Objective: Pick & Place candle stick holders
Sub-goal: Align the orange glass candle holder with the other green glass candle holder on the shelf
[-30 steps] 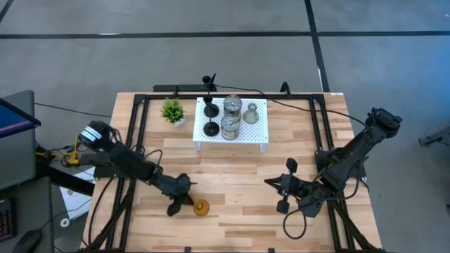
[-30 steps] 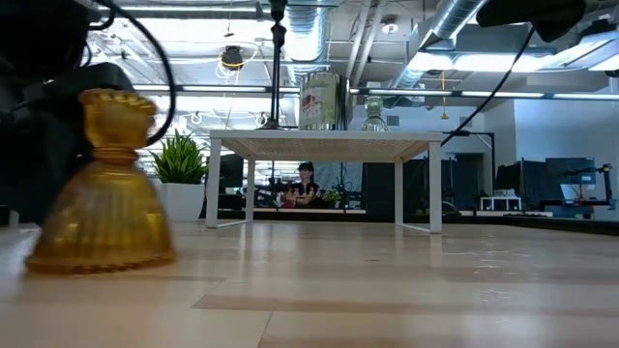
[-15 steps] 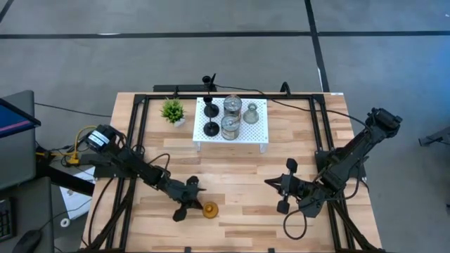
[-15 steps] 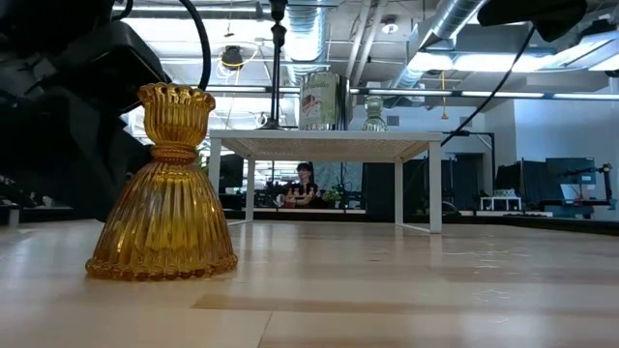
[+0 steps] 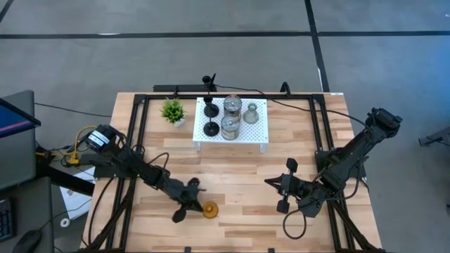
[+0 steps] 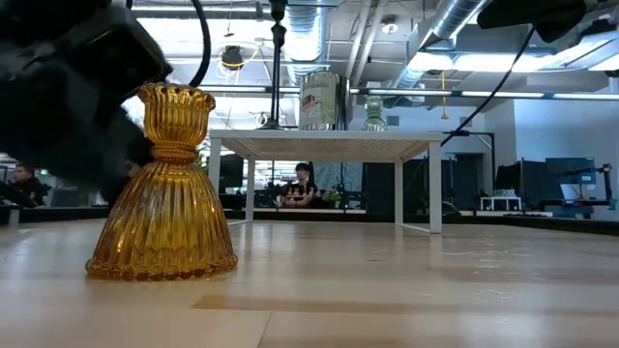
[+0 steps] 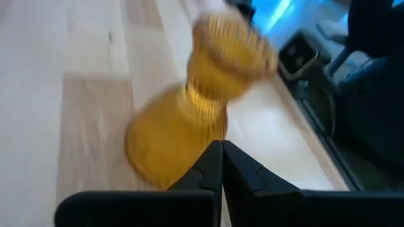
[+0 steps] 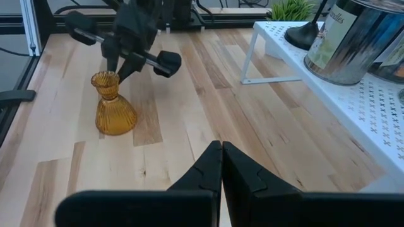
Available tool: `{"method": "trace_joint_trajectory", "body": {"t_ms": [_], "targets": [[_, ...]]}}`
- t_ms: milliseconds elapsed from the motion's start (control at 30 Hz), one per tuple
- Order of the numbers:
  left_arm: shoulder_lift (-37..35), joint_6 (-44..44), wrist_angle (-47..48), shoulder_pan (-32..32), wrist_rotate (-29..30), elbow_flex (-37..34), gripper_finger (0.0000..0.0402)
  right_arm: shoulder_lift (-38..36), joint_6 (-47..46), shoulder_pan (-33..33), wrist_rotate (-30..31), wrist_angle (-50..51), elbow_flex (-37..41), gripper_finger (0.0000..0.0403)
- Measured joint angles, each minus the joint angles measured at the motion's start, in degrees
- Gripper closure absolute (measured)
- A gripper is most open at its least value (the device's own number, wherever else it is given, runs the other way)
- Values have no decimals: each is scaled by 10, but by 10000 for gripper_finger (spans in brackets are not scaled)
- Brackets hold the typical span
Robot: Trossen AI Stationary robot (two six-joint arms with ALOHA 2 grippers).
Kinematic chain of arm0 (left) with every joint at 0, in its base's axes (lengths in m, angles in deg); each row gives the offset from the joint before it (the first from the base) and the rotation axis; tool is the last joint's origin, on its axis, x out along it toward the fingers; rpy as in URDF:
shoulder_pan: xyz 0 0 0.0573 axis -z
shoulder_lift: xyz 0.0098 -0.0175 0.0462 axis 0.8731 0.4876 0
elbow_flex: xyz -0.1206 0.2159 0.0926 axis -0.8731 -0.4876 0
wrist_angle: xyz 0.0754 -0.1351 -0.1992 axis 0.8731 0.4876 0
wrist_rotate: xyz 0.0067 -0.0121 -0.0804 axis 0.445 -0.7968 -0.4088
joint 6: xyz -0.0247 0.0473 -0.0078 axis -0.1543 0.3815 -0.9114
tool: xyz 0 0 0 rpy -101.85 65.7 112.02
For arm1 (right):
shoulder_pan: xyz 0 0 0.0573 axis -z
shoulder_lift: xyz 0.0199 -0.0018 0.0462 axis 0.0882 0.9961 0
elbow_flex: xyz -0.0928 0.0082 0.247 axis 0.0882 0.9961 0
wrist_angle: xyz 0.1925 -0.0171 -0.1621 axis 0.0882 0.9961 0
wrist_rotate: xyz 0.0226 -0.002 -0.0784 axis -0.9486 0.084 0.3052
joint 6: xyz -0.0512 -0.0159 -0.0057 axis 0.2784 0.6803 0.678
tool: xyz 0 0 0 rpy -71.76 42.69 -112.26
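Note:
An amber ribbed candle stick holder (image 5: 209, 209) stands upright on its flared base near the table's front edge; it also shows in the low view (image 6: 162, 193) and the right wrist view (image 8: 113, 104). My left gripper (image 5: 199, 204) is shut, its fingertips (image 7: 221, 151) close against the holder's left side, at its cup in the right wrist view (image 8: 120, 68). My right gripper (image 5: 269, 183) hangs shut above the table right of centre, holding nothing. Two black sticks (image 5: 209, 118), two jars (image 5: 231, 117) and a greyish bell-shaped holder (image 5: 251, 114) stand on the white perforated stand (image 5: 261, 133). My left gripper comes at the amber holder from the table's left, slanting down, with its fingers shut. The fingertips lie beside the holder's upper part (image 8: 105, 81). I cannot tell whether they touch it. The holder stands on its base on the table.
A small green potted plant (image 5: 172, 110) sits left of the stand at the back. Black frame rails run along the table's left (image 5: 133, 140) and right (image 5: 320, 133) sides. Bare wood lies between the stand and the two grippers.
My left gripper has gone toward the table's right edge and a little nearer the front, rolling slightly, still shut. The amber holder has slid along the table the same way and stays upright. Both have hardly moved in the last half second.

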Motion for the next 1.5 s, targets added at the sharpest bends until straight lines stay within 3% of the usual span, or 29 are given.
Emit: {"method": "trace_joint_trajectory", "body": {"t_ms": [233, 567, 933, 1233, 1500], "targets": [[8, 8, -18, -3, 3, 25, 399, 0, -1, 0, -1, 0, 0, 402], [88, 70, -17, -37, -2, 105, 399, 0, -1, 0, -2, -3, 0, 402], [151, 138, -18, -131, -115, 182, 399, 0, -2, 0, -3, -18, 0, 403], [159, 204, -18, -183, -179, 228, 399, 0, -2, 0, -3, -22, 0, 403], [138, 209, 5, -189, -186, 231, 399, 0, -6, -1, -3, -20, 0, 403]]}}
